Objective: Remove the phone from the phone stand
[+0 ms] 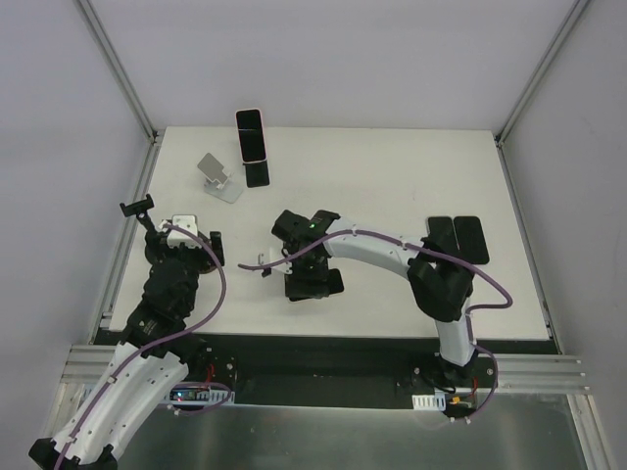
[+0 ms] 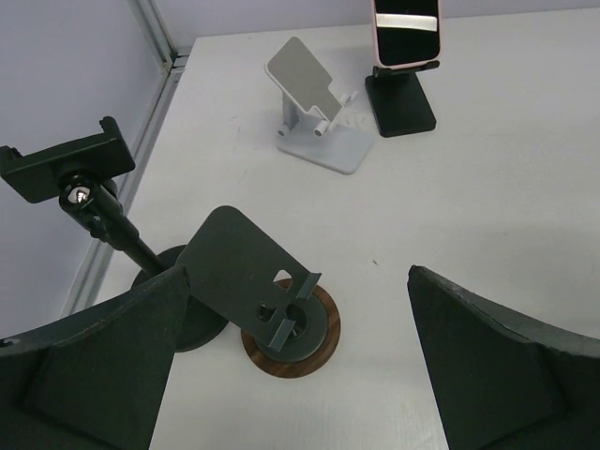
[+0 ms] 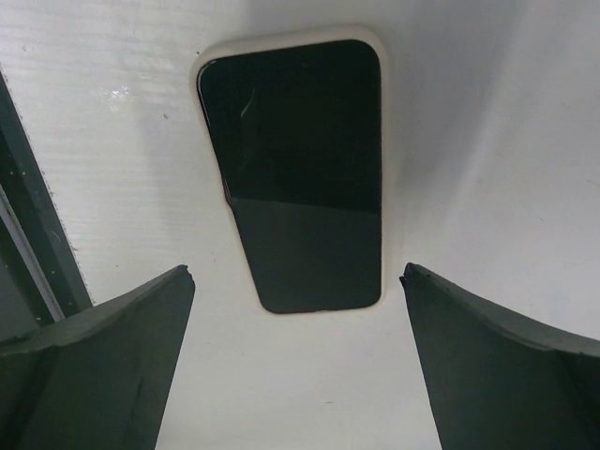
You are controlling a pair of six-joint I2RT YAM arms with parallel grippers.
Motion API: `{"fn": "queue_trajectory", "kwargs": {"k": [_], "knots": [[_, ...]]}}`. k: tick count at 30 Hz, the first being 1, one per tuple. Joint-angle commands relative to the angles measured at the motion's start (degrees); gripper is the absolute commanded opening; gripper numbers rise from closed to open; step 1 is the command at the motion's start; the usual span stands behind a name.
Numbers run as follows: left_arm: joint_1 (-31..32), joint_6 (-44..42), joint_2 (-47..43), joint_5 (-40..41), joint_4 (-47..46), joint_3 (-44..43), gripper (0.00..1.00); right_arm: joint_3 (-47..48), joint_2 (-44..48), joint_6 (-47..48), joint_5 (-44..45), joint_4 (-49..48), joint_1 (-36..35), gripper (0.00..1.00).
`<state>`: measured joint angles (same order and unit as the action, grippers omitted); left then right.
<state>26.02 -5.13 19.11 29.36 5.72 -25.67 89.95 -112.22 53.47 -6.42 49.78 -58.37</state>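
Phone (image 1: 251,134) sits on the black stand (image 1: 258,175) at the far edge of the table (image 1: 392,166), not yet lifted, long axis standing up, leaning back a bit. Silver stand (image 1: 217,177) is just left of it. My right gripper (image 3: 295,277) looks lined up: fingers spread, holding nothing, with a pale-cased phone dead ahead between them. I take it for a different phone, as no stand shows there. Its long axis runs away from me, so my closing line crosses its short width. My left gripper (image 2: 295,274) is also spread and empty, with the phone well off to its far right and a round-base stand (image 2: 281,309) in the way. Right arm's job, I judge.
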Motion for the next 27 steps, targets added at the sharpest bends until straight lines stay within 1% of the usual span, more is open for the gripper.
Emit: {"fn": "queue_trajectory", "kwargs": {"k": [1,8,17,22,27], "knots": [[-0.27,-1.03,-0.04,4.03,-3.61,0.62,0.99,3.21,-2.91,2.34,2.72,2.25,-1.83,0.96],[-0.27,-1.38,-0.39,3.68,-4.22,1.15,0.99,2.86,-7.04,3.21,6.06,-0.73,-3.15,0.96],[-0.27,-1.38,0.66,2.1,-4.22,1.06,0.99,1.72,-9.41,3.57,5.89,-2.14,-3.59,0.96],[-0.27,-1.38,1.28,1.4,-4.22,0.97,0.99,3.3,-11.43,3.48,5.89,-1.79,-3.94,0.96],[-0.27,-1.38,1.54,0.96,-4.22,0.97,0.99,4.97,-13.46,3.92,4.75,-0.3,-4.65,0.99]]}}
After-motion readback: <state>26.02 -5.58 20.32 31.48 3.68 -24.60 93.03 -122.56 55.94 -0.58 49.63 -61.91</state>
